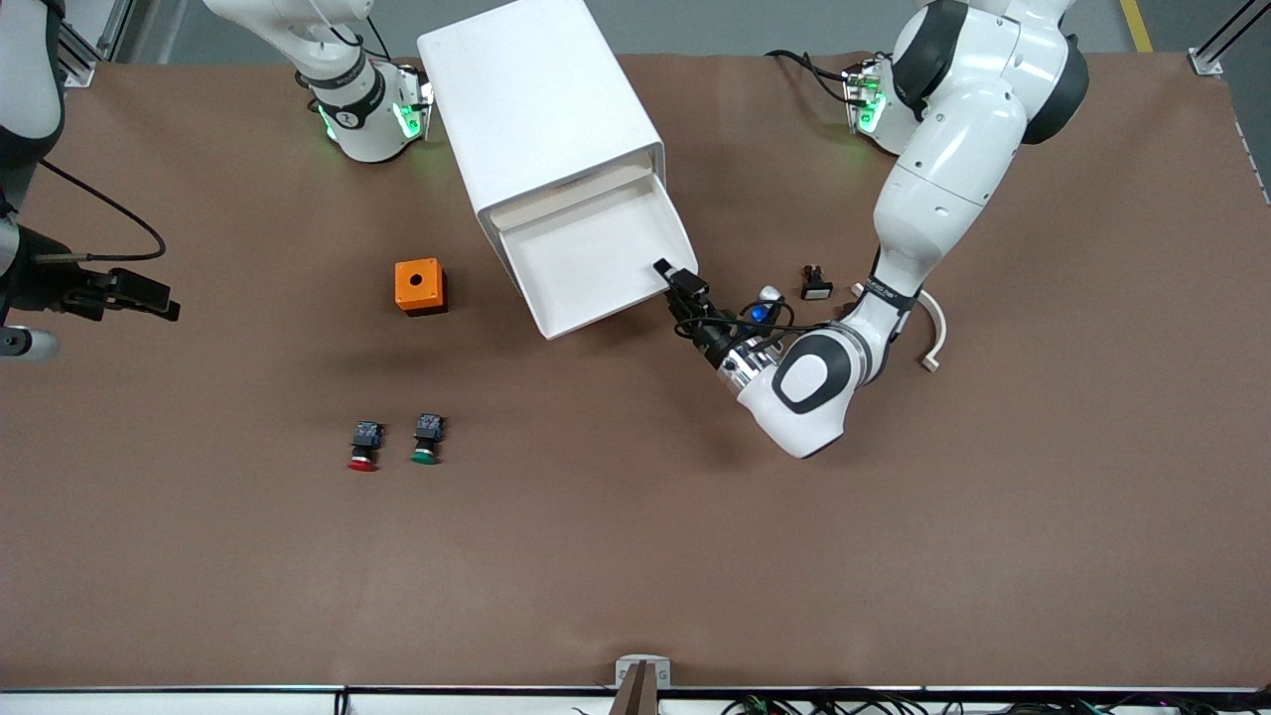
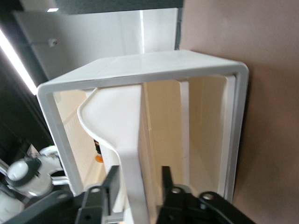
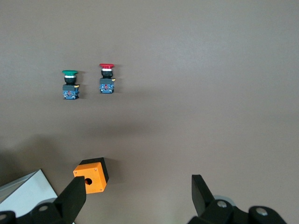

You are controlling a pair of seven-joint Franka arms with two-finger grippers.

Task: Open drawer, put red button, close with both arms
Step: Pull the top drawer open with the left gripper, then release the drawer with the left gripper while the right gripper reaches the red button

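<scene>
The white cabinet (image 1: 536,99) stands near the arms' bases, and one drawer (image 1: 596,258) is pulled out toward the front camera. My left gripper (image 1: 667,273) is at the drawer's front corner toward the left arm's end. In the left wrist view this gripper (image 2: 139,170) is open and straddles the drawer's front lip (image 2: 128,154), with a gap on one side. The red button (image 1: 363,445) lies on the table nearer the front camera, beside a green button (image 1: 426,439). My right gripper (image 1: 149,298) hangs open and holds nothing, over the right arm's end of the table; it (image 3: 138,196) looks down on the red button (image 3: 107,79).
An orange box with a hole (image 1: 418,286) sits between the cabinet and the buttons. The right wrist view shows the box (image 3: 91,175) and the green button (image 3: 70,84). A small black and white part (image 1: 816,283) and a white curved piece (image 1: 933,338) lie by the left arm.
</scene>
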